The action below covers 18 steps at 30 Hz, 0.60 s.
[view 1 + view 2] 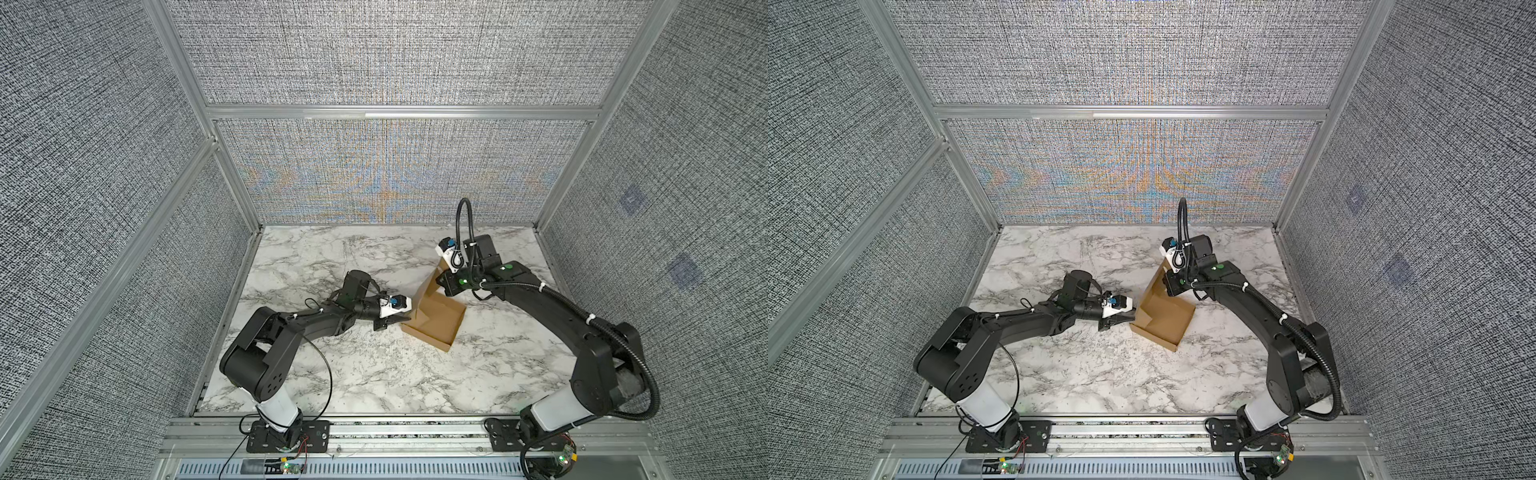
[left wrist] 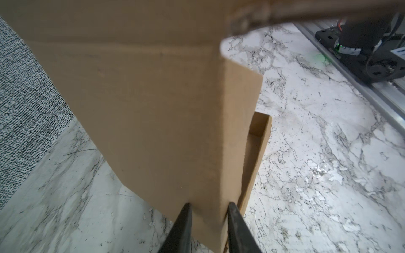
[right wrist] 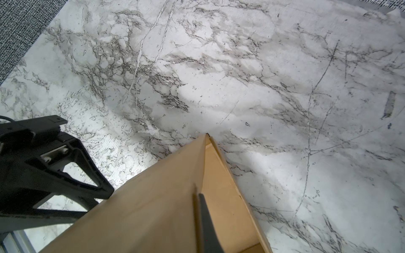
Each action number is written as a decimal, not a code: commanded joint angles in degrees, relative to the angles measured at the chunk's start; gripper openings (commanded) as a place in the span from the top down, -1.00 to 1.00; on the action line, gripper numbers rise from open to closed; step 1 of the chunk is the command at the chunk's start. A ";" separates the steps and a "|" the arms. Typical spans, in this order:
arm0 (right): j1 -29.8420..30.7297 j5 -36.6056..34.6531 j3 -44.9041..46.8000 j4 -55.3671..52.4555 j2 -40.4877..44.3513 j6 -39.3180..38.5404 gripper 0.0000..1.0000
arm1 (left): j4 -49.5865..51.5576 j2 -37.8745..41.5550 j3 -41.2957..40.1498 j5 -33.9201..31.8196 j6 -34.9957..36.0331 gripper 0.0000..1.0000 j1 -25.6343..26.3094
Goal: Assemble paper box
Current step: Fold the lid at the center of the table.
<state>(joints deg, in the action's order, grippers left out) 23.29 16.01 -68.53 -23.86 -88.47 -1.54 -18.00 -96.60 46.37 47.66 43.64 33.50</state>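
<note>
Marble counter (image 1: pixel 374 374), grey fabric walls (image 1: pixel 83 166). In both top views the paper box (image 1: pixel 440 328) (image 1: pixel 1169 324) sits right of centre on the counter: the shallow tray lies flat and the lid stands nearly upright along the tray's left side. The left gripper (image 1: pixel 401 320) (image 1: pixel 1128 319) is partway up the lid's near side edge. The right gripper (image 1: pixel 439 277) (image 1: pixel 1163 277) is at the lid's top edge.

Left wrist: the left gripper (image 2: pixel 209 206) has its jaws part-closed, grasping the paper box (image 2: pixel 153 109) with one tip on each side of the lid's folded side flap. The open tray is just behind it.

Right wrist: the right gripper (image 3: pixel 198 197) has its jaws clenched on the lid of the paper box (image 3: pixel 153 208). One finger (image 3: pixel 205 219) lies on the inner face; the other is hidden behind the panel.
</note>
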 commanded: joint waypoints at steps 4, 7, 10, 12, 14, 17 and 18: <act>-0.49 1.51 4.58 5.54 1.92 -0.70 1.00 | 3.46 -1.11 1.51 -3.60 5.71 0.41 1.90; -0.67 0.75 7.63 7.88 3.55 -0.89 1.00 | 4.60 -1.45 1.99 -4.41 7.26 0.41 2.87; -0.69 0.04 11.47 11.44 5.04 -0.85 1.00 | 5.54 -1.70 2.30 -4.75 8.10 0.41 3.37; -0.67 -0.40 14.16 14.16 5.78 -0.82 1.00 | 6.60 -1.80 2.57 -4.85 8.90 0.41 3.68; -0.71 -1.13 17.44 16.68 6.27 -0.59 1.00 | 7.26 -1.89 2.74 -4.98 9.44 0.41 3.81; -0.68 -2.67 20.54 19.64 7.04 0.27 1.00 | 8.09 -2.09 3.08 -5.21 9.69 0.40 3.97; -0.83 -3.04 21.53 20.57 7.41 0.80 1.00 | 8.35 -2.13 3.27 -5.28 9.71 0.40 4.00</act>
<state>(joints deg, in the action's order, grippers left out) 22.44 13.47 -48.60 -4.56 -81.56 -1.56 -10.68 -98.56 48.97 43.05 52.31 37.43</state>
